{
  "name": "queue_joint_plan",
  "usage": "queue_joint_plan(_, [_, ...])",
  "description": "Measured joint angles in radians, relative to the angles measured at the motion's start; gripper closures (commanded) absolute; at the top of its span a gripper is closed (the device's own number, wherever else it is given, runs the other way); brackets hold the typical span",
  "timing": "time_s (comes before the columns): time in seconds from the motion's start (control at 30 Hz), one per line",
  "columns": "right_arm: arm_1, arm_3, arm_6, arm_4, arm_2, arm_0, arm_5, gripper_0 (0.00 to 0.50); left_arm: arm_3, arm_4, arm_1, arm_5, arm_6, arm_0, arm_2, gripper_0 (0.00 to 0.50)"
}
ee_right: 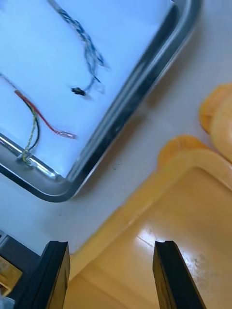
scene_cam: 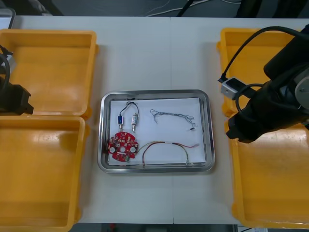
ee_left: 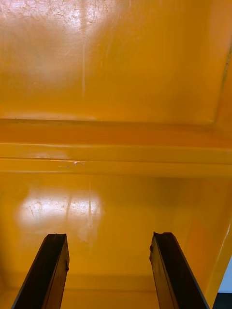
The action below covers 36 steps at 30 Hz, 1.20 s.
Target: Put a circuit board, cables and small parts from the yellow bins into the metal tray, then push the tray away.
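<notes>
My right gripper (ee_right: 111, 247) hangs spread over the near right yellow plastic bin (ee_right: 193, 227), my left gripper (ee_left: 108, 237) spread over the left yellow bins (ee_left: 116, 72), and the round red circuit board (scene_cam: 122, 143) lies in the white-lined metal tray (scene_cam: 155, 92).

We see a bulky black right arm (scene_cam: 270, 106) carrying a looped black cable (scene_cam: 277, 27) and a small grey box (scene_cam: 230, 87). The left arm (scene_cam: 14, 99) is black too, with flat, black, bar-shaped fingers (ee_left: 50, 270).
</notes>
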Motion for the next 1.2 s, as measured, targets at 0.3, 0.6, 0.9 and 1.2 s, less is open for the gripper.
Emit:
queue_joint_plan(0.3, [0.015, -0.001, 0.057, 0.052, 0.229, -0.147, -0.010, 0.000, -0.005, 0.001, 0.000, -0.059, 0.000, 0.000, 0.000, 0.000])
queue_joint_plan(0.6, [0.094, -0.002, 0.057, 0.123, 0.383, -0.216, -0.010, 0.000, -0.007, 0.003, 0.000, -0.065, 0.000, 0.000, 0.000, 0.000])
queue_joint_plan(0.9, [0.165, -0.002, 0.057, 0.237, 0.541, -0.269, -0.018, 0.000, -0.008, 0.002, 0.000, -0.065, 0.000, 0.000, 0.000, 0.000])
queue_joint_plan(1.2, [0.262, 0.034, 0.057, 0.351, 0.684, -0.306, -0.034, 0.000, -0.009, -0.002, 0.000, -0.065, 0.000, 0.000, 0.000, 0.000])
